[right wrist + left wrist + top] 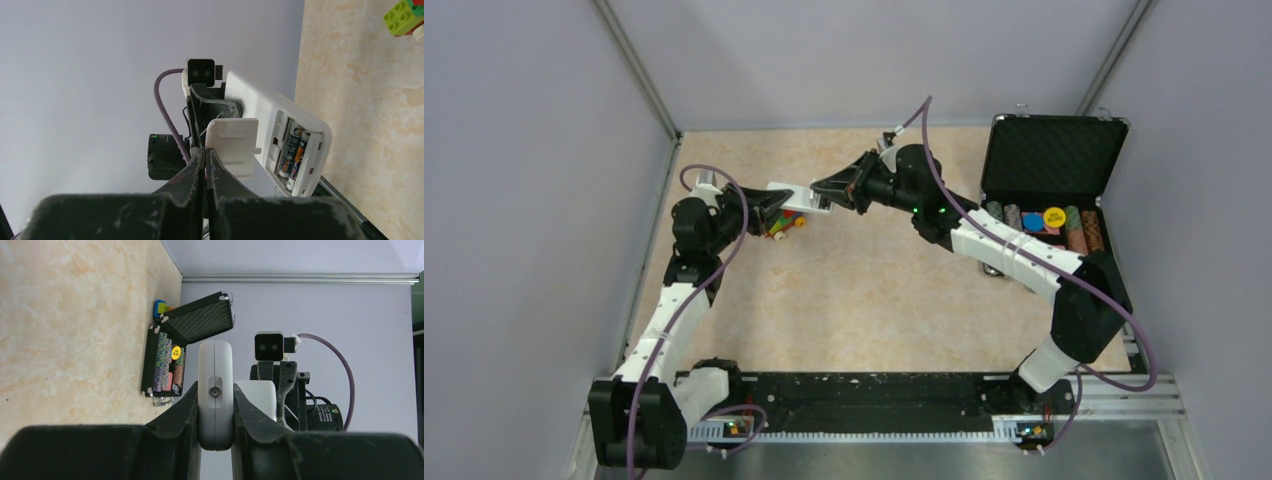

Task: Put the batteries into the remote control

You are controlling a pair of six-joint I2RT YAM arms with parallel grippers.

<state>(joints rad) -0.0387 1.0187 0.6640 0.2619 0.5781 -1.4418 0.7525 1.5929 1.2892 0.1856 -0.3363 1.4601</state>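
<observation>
The remote control [215, 370] is a white handset held edge-on between the fingers of my left gripper [215, 401], above the table. In the right wrist view the remote control [260, 107] shows its back with the compartment open, and the two batteries [292, 152] lie side by side inside it. My right gripper [205, 152] is shut, pinching the left edge of the loose white battery cover [234, 147] just beside that compartment. In the top view both grippers meet at the back centre, left gripper [786, 203] and right gripper [824, 188].
A colourful toy-brick piece [786, 225] lies under the left gripper and shows in the right wrist view [402, 15]. An open black case of poker chips [1054, 160] stands at the back right. Grey walls enclose the beige table [864, 300].
</observation>
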